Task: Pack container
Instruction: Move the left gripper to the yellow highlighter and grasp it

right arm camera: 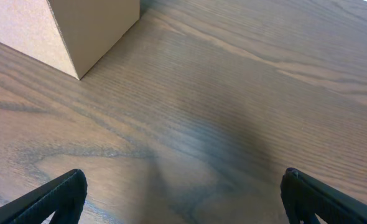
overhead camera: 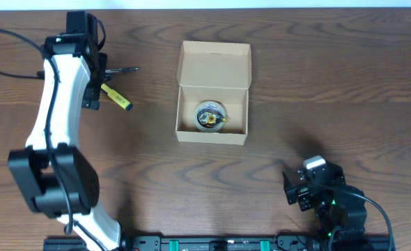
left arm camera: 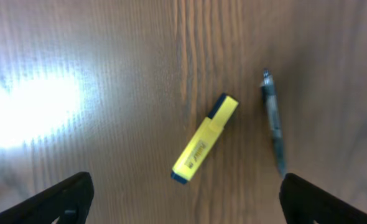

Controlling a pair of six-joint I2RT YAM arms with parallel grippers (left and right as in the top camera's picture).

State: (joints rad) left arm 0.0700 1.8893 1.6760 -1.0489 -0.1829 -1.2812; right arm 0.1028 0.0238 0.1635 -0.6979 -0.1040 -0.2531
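We log the cardboard box [overhead camera: 214, 63] mid-table, lid open, one tape roll [overhead camera: 210, 116] inside; yellow highlighter [left arm camera: 205, 140] and pen [left arm camera: 274, 127] wait outside beneath the left gripper [left arm camera: 185, 190], fingers spread, right gripper [right arm camera: 183, 183] likewise released.

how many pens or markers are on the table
2: a yellow highlighter and a dark pen, side by side left of the container, under the left end effector. The arm may hide more.

Bare table [overhead camera: 317, 84] lies open between the cardboard box [overhead camera: 212, 137] and the right pincer [right arm camera: 183, 186]. The box is open on top with its flap [overhead camera: 215, 64] tipped back, and a tape roll [overhead camera: 210, 116] fills mid-floor. Under the wide-spread left pincer [left arm camera: 185, 194], a yellow highlighter [left arm camera: 205, 140] and a pen [left arm camera: 274, 124] lie just apart.
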